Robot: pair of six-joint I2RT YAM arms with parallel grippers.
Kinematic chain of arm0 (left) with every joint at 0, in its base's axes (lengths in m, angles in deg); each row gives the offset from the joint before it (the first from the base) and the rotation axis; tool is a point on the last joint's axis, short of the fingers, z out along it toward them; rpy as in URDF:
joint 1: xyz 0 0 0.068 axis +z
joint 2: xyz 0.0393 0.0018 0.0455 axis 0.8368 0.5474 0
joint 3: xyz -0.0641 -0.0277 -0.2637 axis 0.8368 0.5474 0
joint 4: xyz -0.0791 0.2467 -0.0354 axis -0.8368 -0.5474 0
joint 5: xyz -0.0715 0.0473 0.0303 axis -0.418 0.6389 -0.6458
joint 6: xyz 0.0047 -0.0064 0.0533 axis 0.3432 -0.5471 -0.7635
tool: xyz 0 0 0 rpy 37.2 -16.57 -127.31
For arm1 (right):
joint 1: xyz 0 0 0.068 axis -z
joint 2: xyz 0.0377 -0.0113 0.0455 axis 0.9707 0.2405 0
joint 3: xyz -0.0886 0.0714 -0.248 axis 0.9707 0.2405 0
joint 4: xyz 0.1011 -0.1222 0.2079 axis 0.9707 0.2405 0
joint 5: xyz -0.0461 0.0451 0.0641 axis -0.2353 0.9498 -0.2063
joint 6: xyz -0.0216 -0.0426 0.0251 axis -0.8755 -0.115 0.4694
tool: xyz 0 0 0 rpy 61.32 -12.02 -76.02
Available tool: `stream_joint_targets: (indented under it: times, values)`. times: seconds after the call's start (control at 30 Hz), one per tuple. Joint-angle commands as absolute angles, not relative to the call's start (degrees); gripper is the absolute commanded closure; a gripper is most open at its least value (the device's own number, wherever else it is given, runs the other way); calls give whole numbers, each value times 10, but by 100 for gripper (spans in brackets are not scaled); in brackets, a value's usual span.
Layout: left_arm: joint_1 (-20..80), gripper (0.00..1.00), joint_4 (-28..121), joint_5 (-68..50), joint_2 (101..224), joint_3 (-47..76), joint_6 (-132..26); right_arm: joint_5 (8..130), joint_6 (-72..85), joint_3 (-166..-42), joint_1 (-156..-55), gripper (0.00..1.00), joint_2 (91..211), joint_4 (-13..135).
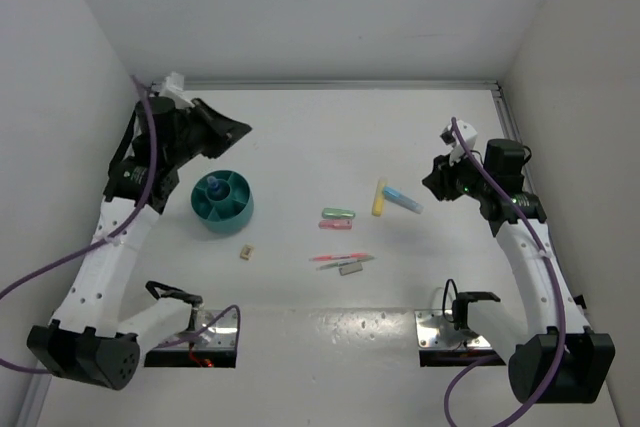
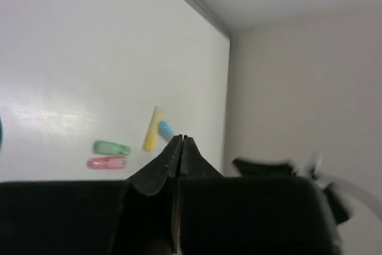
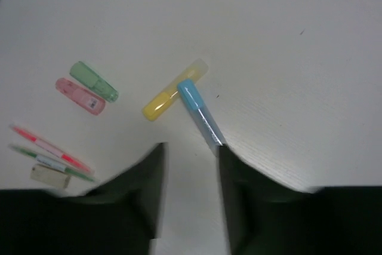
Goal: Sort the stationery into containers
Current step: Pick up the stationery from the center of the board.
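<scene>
Two grippers were inspected. The left gripper (image 2: 180, 145) was raised above the table's (image 1: 300, 137) far-left area, beyond the teal organiser (image 1: 222, 200). Its fingers were pressed together tip to tip and nothing was between them. The right gripper (image 3: 191, 150) was on the right side, over the table, with its fingers spread. A strip of bare table showed in the gap and nothing was held.

The teal organiser stood on the left half of the table. A blue item (image 1: 213, 187) stood in one of its compartments; which divider section could not be told. A beige eraser (image 1: 245, 252) lay on the table near the organiser, on its near-right side, clear of it.

All other stationery lay loose on the table, right of centre:
- The yellow marker (image 3: 174, 89) and the light-blue marker (image 3: 199, 113) met at one end, forming an angle.
- The far end of the light-blue marker was overlapped by the tip of the right gripper's right-hand finger (image 3: 239, 177) only in the wrist view; the gripper was well above it, not touching.
- The green piece (image 3: 94, 80) and the pink piece (image 3: 80, 95) lay side by side, close together, well apart from the markers.
- The red pen (image 3: 51, 146) lay nearer the arms, beside a thin green pen (image 3: 54, 164) and a small pale block (image 3: 51, 175).
</scene>
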State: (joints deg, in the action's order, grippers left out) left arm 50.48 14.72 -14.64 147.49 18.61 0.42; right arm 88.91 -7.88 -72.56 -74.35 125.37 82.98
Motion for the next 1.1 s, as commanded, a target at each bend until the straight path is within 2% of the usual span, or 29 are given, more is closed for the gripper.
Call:
stream_joint_targets:
  times: [0.0,0.03,0.07,0.1,0.13,0.17,0.27,0.3,0.33,0.37,0.43,0.47,0.5,0.53,0.57,0.6,0.67,0.77,1.07]
  values:
    - [449,88,190,-211,1511,190,-324,885,-92,-743,-742,55,1271,814]
    - [413,70,169,-205,1545,190,-355,878,-98,-755,-748,8,1285,835]
    - [391,63,161,-189,1562,190,-402,872,-103,-763,-755,0,1300,846]
    - [369,56,160,-152,1577,184,-423,872,-121,-771,-755,0,1316,857]
    - [322,44,147,-118,1591,184,-434,872,-131,-789,-755,2,1351,877]
    - [300,44,146,-88,1614,175,-459,881,-146,-797,-755,11,1368,885]
    - [231,44,146,22,1621,168,-493,881,-189,-823,-767,53,1443,892]
    - [208,54,146,66,1611,175,-500,892,-221,-838,-772,58,1464,897]
    - [201,75,152,75,1598,185,-508,899,-237,-847,-772,64,1485,914]
    - [201,98,169,83,1584,196,-515,916,-253,-858,-777,75,1529,923]
    - [195,100,192,96,1528,234,-515,921,-300,-887,-783,82,1571,943]
    - [195,100,228,96,1507,252,-515,927,-312,-894,-790,79,1589,957]
    - [201,93,245,91,1488,270,-521,927,-321,-908,-790,72,1621,957]
    - [208,57,258,90,1459,302,-521,927,-339,-913,-799,63,1635,964]
    - [208,46,268,84,1448,315,-521,913,-344,-913,-807,52,1646,964]
    - [216,43,285,78,1439,340,-533,904,-344,-920,-814,38,1655,964]
    - [221,35,291,78,1434,355,-541,881,-349,-920,-829,32,1668,950]
    - [226,34,291,72,1434,355,-549,860,-344,-920,-850,28,1695,923]
    - [226,33,286,45,1416,355,-549,792,-332,-931,-887,28,1743,863]
